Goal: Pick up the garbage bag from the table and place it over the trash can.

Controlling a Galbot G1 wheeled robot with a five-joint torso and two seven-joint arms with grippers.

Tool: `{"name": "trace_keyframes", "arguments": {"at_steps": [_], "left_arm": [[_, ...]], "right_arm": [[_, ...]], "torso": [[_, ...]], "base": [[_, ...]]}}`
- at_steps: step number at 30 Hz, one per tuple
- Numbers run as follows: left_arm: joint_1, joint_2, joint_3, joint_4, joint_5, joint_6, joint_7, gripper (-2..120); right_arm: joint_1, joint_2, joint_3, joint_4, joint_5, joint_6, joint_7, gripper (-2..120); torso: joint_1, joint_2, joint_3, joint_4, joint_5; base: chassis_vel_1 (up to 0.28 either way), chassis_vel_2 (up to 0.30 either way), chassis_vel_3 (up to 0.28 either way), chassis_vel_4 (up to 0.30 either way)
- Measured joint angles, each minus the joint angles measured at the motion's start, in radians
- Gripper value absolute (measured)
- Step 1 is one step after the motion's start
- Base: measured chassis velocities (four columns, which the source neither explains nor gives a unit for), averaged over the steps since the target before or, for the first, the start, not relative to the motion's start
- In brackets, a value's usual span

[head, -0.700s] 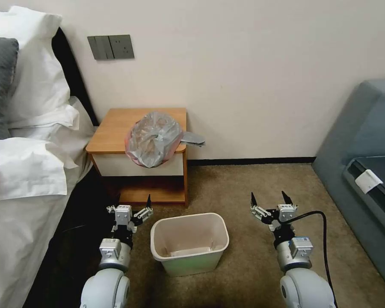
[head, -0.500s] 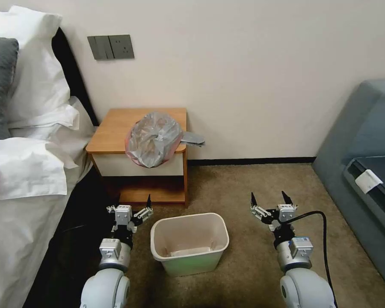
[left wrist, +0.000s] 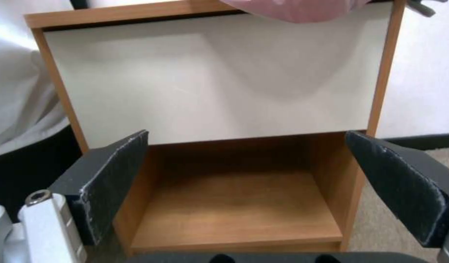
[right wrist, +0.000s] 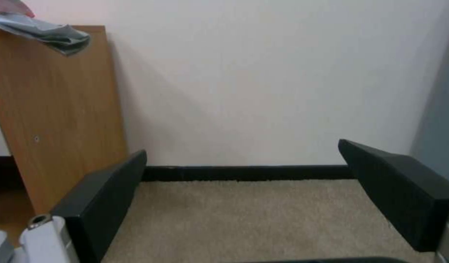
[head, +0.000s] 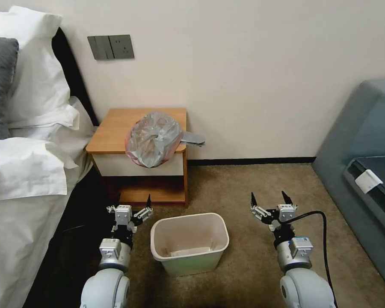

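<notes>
1. My left gripper (head: 133, 204) hangs low beside the trash can (head: 189, 243), fingers spread wide with nothing between them; from its wrist camera I look between the pads at the white drawer front and the low open shelf of the table (left wrist: 219, 91)
2. My right gripper (head: 270, 200) hangs on the other side of the can, equally wide open and empty, pointing at bare carpet and the wall
3. The garbage bag (head: 153, 137) lies crumpled on the near right part of the table top, its pinkish edge drooping over the front lip above the drawer, and a grey tail sticking out past the right side of the top
4. I judge this to be the very start: the bag is untouched, neither gripper is near it, and the picking-up step is not yet begun
5. The next move, as I read it, calls for raising an arm well above where it hangs now, up to the table top, and closing on a bunched fold; the film looks thin and slippery, so a pinch on a loose flap could slide out
6. The trash can stands upright on the carpet between my two arms, in front of the table and lower than it; it has no liner, and I see a pale flat patch at its bottom that I cannot identify
7. The open shelf of the table holds nothing that I can see
</notes>
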Motion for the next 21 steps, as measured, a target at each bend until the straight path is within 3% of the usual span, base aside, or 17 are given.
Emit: {"name": "trace_keyframes", "arguments": {"at_steps": [15, 21], "left_arm": [[0.009, -0.001, -0.006, -0.018, -0.003, 0.001, -0.002, 100], [0.076, -0.016, -0.064, -0.154, -0.043, 0.017, -0.02, 100]], "right_arm": [[-0.007, 0.001, 0.0, 0.018, 0.001, -0.003, 0.001, 100], [-0.073, 0.011, 0.0, 0.184, 0.013, -0.03, 0.02, 100]], "torso": [[0.0, 0.0, 0.0, -0.0001, -0.0001], [0.0, 0.0, 0.0, 0.0, 0.0]], "base": [[0.0, 0.0, 0.0, 0.0], [0.0, 0.0, 0.0, 0.0]]}}
